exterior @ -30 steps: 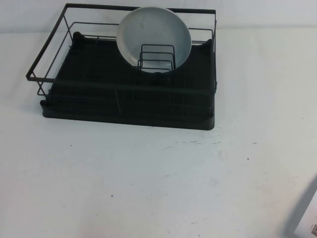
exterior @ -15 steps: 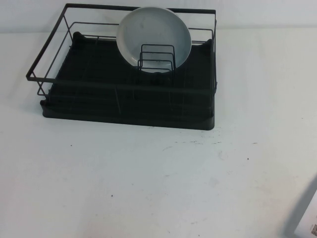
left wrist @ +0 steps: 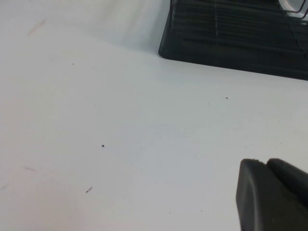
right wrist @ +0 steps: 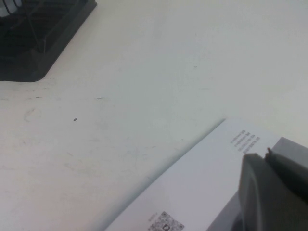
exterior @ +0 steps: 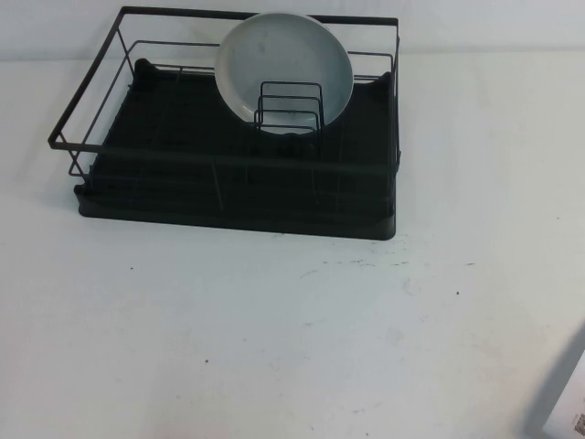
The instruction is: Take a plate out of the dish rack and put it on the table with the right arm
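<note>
The pale grey-blue plate [exterior: 283, 64] stands on edge at the back of the black dish rack [exterior: 238, 183], leaning behind the small upright wire slot holder [exterior: 290, 107]. The rack stands on the white table [exterior: 274, 338] at the far left-centre. Neither arm shows in the high view. My left gripper [left wrist: 263, 162] shows in the left wrist view, shut and empty, above bare table, with a corner of the rack's tray [left wrist: 231, 38] beyond it. My right gripper [right wrist: 264, 155] shows in the right wrist view, shut and empty, above a white printed sheet, far from the rack's corner [right wrist: 38, 43].
A white sheet with printed text and a QR code [right wrist: 192, 192] lies at the table's near right corner, also showing in the high view [exterior: 571, 412]. The tabletop has small dark specks and scuff marks [exterior: 366, 263] in front of the rack.
</note>
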Robot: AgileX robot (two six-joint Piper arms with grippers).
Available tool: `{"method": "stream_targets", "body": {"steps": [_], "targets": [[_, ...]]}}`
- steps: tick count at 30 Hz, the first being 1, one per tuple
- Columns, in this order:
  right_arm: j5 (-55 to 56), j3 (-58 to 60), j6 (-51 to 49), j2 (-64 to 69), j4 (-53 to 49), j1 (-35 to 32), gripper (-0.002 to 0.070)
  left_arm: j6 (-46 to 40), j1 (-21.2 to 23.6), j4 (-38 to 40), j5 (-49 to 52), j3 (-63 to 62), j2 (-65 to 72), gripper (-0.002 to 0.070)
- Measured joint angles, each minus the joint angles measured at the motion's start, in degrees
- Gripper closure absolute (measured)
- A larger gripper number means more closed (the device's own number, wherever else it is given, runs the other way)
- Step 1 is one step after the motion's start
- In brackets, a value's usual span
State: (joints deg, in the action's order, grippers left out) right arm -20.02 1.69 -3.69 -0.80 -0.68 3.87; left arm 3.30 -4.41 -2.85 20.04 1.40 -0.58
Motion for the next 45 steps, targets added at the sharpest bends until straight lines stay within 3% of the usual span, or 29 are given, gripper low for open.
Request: {"method": "stream_targets", "body": {"steps": [12, 23, 33, 39, 45], "targets": [[0.76, 0.0, 0.0, 0.0, 4.69, 0.0, 0.0694, 0.0, 0.0, 0.0, 0.0, 0.0, 0.0, 0.0679], [12.09, 0.0, 0.0, 0.0, 33.05, 0.0, 0.0694, 0.0, 0.0, 0.0, 0.0, 0.0, 0.0, 0.0679], [14.72, 0.0, 0.0, 0.18, 46.2, 0.0, 0.0694, 0.0, 0.0, 0.0, 0.0, 0.0, 0.0, 0.0679], [8.29, -7.33, 3.69, 11.95, 46.33, 0.0, 0.0694, 0.0, 0.0, 0.0, 0.0, 0.0, 0.0, 0.0679], [1.6, -24.09, 17.11, 33.99, 45.72, 0.0, 0.0694, 0.0, 0.0, 0.0, 0.0, 0.0, 0.0, 0.0679]]}}
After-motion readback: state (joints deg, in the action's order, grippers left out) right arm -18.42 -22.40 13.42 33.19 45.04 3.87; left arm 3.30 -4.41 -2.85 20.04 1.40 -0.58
